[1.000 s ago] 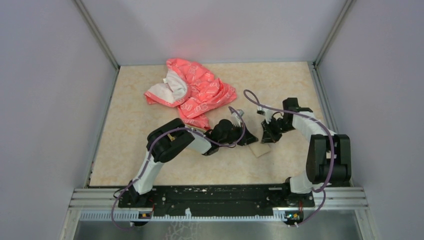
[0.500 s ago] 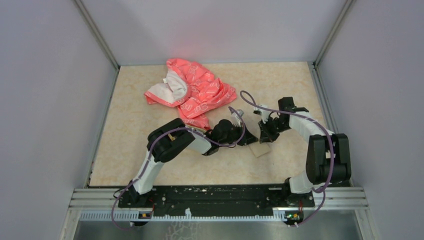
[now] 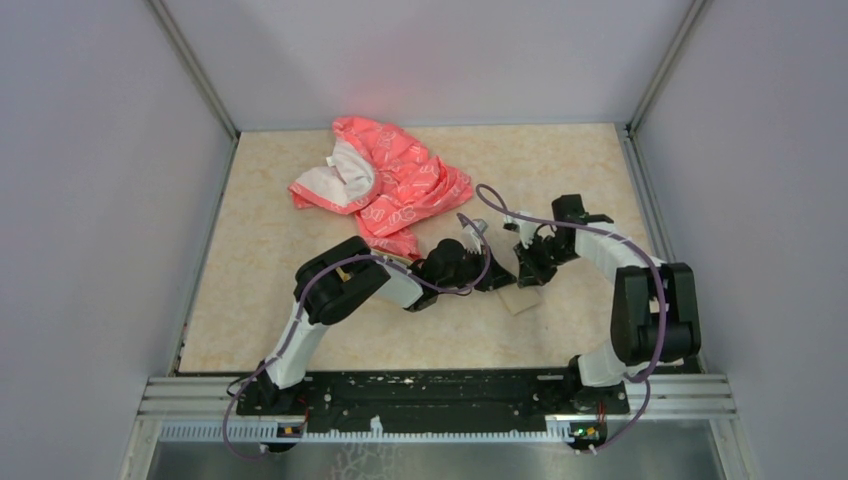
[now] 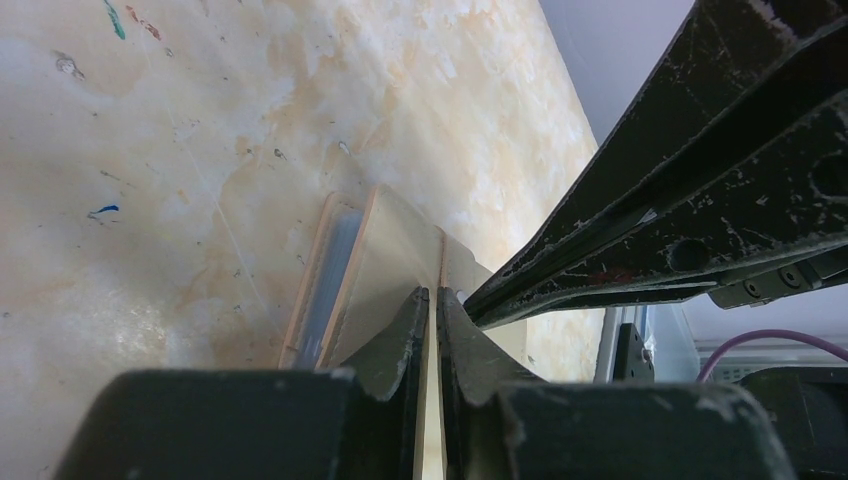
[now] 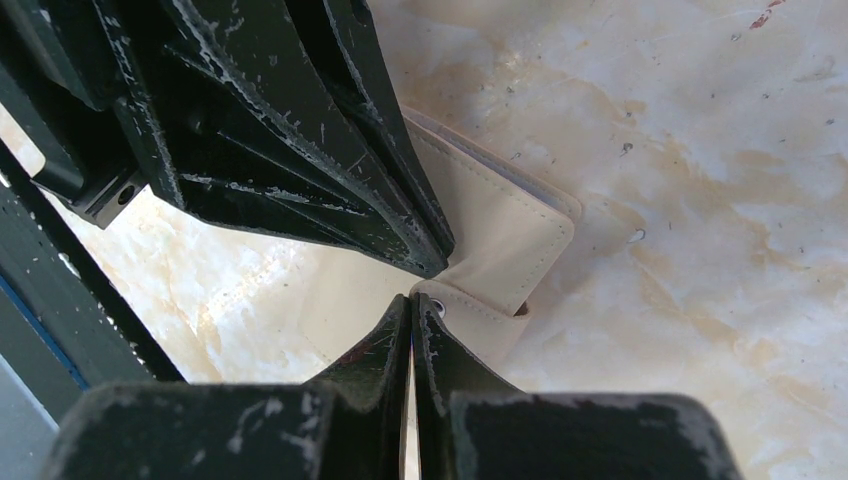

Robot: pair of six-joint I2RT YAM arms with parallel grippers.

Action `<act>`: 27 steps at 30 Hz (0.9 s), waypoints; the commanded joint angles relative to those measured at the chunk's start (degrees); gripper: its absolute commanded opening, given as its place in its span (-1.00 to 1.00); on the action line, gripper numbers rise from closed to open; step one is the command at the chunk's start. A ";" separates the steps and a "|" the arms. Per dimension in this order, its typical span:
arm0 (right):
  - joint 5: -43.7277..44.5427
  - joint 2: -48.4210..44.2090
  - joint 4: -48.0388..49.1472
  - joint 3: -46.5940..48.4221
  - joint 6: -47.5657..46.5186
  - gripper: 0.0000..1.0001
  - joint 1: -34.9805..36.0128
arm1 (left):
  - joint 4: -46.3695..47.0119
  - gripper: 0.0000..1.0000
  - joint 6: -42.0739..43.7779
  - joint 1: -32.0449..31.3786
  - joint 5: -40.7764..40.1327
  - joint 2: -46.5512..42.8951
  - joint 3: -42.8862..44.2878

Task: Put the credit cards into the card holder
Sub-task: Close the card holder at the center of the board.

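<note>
The card holder (image 3: 520,300), a small tan pouch, lies on the table between both arms. In the left wrist view my left gripper (image 4: 433,293) is shut on one thin tan wall of the card holder (image 4: 385,250), and the blue-grey lining (image 4: 335,260) shows in the slot beside it. My right gripper (image 5: 412,297) is shut, its tips against the snap flap (image 5: 470,305) of the card holder (image 5: 500,220). I cannot tell whether it pinches that flap. From above, the left gripper (image 3: 503,283) and right gripper (image 3: 527,277) almost meet. The credit cards are out of view.
A pink-red patterned cloth (image 3: 385,180) lies crumpled at the back, left of centre. The left arm's small silvery camera mount shows at the left wrist. Grey walls close in the table on three sides. The two arms' fingers crowd each other above the pouch.
The right arm has shifted slightly left, bringing its gripper closer to the left gripper over the pouch. The left arm has not moved.
</note>
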 commanded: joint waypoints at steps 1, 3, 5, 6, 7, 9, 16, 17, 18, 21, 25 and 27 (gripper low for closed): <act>2.08 1.89 -0.33 0.60 0.48 -1.00 1.30 | -1.64 -0.75 0.07 0.46 -0.52 1.91 -0.83; 3.55 2.57 -0.10 0.64 1.26 -1.00 1.35 | -1.36 -0.76 -0.10 0.53 -0.41 1.87 -1.02; 4.70 3.21 -0.04 0.69 1.60 -1.00 1.29 | -1.19 -0.75 -0.07 0.55 -0.46 1.76 -1.14; 5.19 3.55 -0.21 0.71 1.62 -1.00 1.30 | -1.23 -0.75 -0.06 0.63 -0.43 1.74 -1.16; 5.79 3.82 -0.28 0.75 1.69 -1.00 1.29 | -1.20 -0.75 -0.13 0.64 -0.39 1.74 -1.16; 6.73 4.17 -0.49 0.67 1.59 -1.00 1.29 | -1.17 -0.75 -0.11 0.72 -0.32 1.61 -1.16; -0.30 2.33 -3.09 1.72 -1.99 -1.00 1.10 | -0.90 -0.75 0.53 0.99 -0.07 0.30 -1.95; -2.85 1.17 -4.14 2.21 -3.03 -0.89 0.87 | -1.05 -0.74 1.00 0.99 -0.17 -0.48 -2.26; -5.36 -0.19 -5.09 2.57 -4.10 -0.78 0.63 | -1.42 -0.73 1.55 0.99 -0.41 -1.37 -2.56; -9.69 -4.93 -7.02 3.50 -6.44 -0.46 -0.10 | -3.82 -0.66 4.49 0.99 -1.43 -5.38 -3.44; -12.25 -10.14 -8.27 4.59 -8.83 -0.27 -2.46 | -7.71 -0.51 9.28 0.99 -3.80 -12.67 -5.47; -12.40 -13.08 -8.68 5.12 -10.18 -0.18 -4.22 | -9.24 -0.44 11.83 1.01 -4.81 -17.25 -7.29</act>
